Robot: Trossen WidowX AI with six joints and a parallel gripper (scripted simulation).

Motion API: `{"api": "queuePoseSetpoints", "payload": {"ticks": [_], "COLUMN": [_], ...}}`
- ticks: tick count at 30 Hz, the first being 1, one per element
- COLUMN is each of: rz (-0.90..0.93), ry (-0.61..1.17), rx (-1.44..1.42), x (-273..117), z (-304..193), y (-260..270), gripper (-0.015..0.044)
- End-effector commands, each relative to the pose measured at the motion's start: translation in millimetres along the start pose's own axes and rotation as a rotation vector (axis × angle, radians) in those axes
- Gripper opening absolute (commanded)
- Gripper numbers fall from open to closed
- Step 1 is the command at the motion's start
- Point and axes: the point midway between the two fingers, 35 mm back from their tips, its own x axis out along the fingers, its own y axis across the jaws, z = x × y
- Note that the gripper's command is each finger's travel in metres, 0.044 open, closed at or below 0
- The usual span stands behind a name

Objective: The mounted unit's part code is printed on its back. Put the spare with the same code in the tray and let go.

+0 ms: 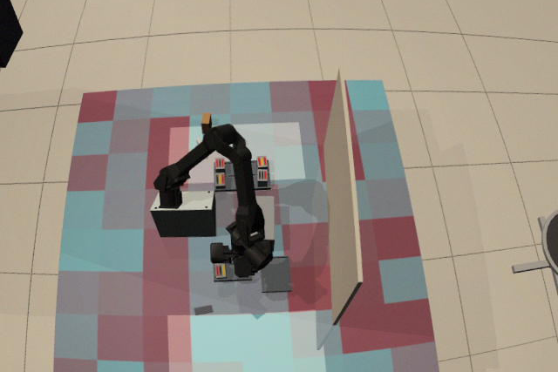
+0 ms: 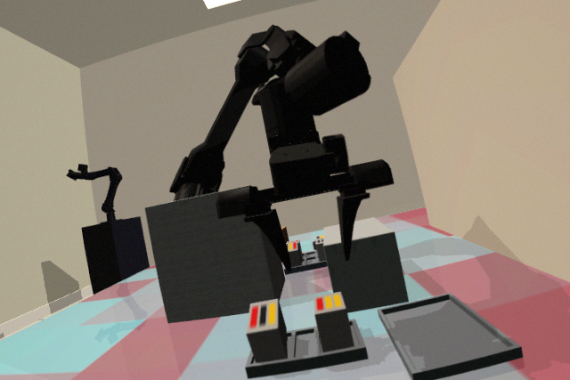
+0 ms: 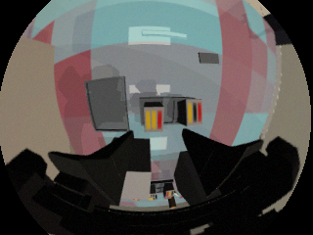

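Observation:
My gripper (image 2: 317,263) (image 3: 158,132) is open and empty, above and behind the near rack (image 2: 305,362) (image 3: 169,110). That rack holds a spare with red, yellow and yellow stripes (image 2: 330,302) (image 3: 154,118), nearly in line with the fingers in the wrist view, and a spare with red, black and yellow stripes (image 1: 220,271) (image 2: 263,316) (image 3: 194,112). The flat grey tray (image 1: 276,273) (image 2: 451,325) (image 3: 109,105) beside it is empty. The large grey box (image 1: 267,210) (image 2: 368,270) (image 3: 137,186) stands behind; no code shows on its visible faces.
A far rack (image 1: 229,172) holds several striped spares, partly hidden by the arm. A tall beige panel (image 1: 342,179) stands beyond the tray. The arm's base box (image 1: 184,224) (image 2: 207,265) is near the grey box. A small dark slab (image 1: 203,309) (image 3: 208,58) and an orange block (image 1: 206,121) also lie around.

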Motion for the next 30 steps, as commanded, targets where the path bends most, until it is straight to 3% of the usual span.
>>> {"api": "queuePoseSetpoints", "payload": {"ticks": [1,30], "rz": [0.009,0.01], "ry": [0.001,0.0], "rx": [0.002,0.003], "x": [1,45], "z": [-3,-2], "y": [0,3], "gripper": [0.03,0.03]}}
